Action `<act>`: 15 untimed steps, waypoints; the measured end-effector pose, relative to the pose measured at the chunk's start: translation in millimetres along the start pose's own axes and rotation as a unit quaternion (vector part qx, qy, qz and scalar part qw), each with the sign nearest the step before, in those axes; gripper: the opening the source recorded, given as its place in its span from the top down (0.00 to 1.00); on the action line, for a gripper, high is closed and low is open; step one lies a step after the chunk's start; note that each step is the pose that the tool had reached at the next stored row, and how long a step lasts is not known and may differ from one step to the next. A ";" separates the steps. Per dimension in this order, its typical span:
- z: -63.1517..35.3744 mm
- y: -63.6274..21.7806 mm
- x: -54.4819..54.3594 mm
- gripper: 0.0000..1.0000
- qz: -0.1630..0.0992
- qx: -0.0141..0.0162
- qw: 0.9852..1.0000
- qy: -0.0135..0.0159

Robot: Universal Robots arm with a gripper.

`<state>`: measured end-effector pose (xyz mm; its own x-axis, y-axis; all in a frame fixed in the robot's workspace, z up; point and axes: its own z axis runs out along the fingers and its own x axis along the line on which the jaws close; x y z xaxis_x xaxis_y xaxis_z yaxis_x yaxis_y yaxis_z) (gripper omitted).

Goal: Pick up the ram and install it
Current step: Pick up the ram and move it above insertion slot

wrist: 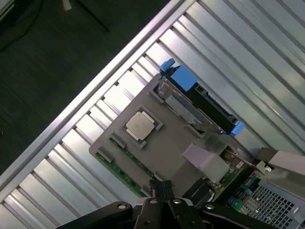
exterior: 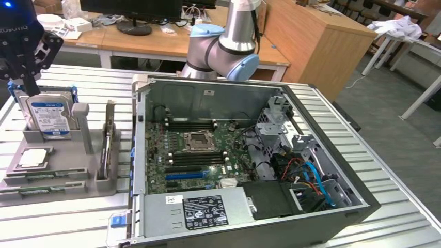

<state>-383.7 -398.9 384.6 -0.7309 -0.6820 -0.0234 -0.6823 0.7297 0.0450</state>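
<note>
Black gripper [exterior: 31,87]: jaws clenched, empty | thin green ram stick [exterior: 109,139]: upright in grey plastic holder [exterior: 69,166], apart from jaws, toward exterior view's right

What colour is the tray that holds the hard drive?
Grey. The tray shows best in the exterior view.

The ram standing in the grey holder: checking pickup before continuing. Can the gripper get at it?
Probably yes: the ram stands on edge, its top edge uncovered. The shut gripper hangs just over the hard drive beside it.
</note>
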 end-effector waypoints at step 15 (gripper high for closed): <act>2.8 -0.1 0.1 0.89 -0.136 -0.003 0.991 0.006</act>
<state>-383.7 -398.9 381.9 -0.5204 -0.8536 -0.0233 -0.8535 0.5191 0.0451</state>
